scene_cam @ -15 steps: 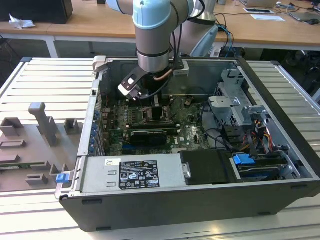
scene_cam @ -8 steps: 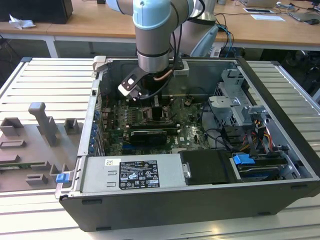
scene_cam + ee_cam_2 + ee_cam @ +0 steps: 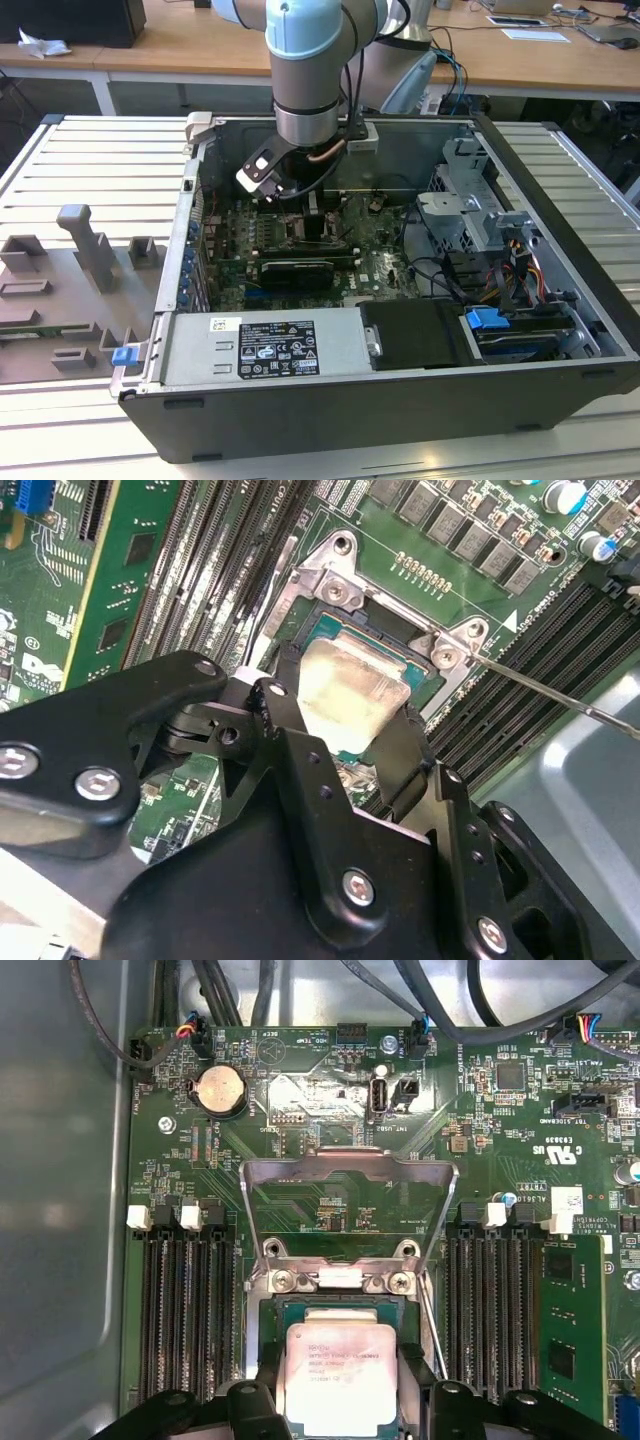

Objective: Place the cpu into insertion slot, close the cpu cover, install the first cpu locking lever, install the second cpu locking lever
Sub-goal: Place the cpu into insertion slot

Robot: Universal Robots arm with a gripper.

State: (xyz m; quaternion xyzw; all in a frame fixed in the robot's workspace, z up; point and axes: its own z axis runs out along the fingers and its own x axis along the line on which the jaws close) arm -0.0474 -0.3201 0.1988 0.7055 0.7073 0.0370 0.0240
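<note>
We're deep inside the computer case (image 3: 560, 210), and the claw (image 3: 340, 1395) is pinched in on two opposite edges of the cpu (image 3: 340, 1355), gripping the sides so the pale face sits level. The chip sits squarely over the insertion slot (image 3: 340, 1307), seated or just above it; we can't tell which. The cpu cover (image 3: 350, 1167) stands tipped up behind the socket, leaving the opening free, and a thin locking lever (image 3: 540, 685) is swung aside. Nothing is latched yet, we'd judge.
</note>
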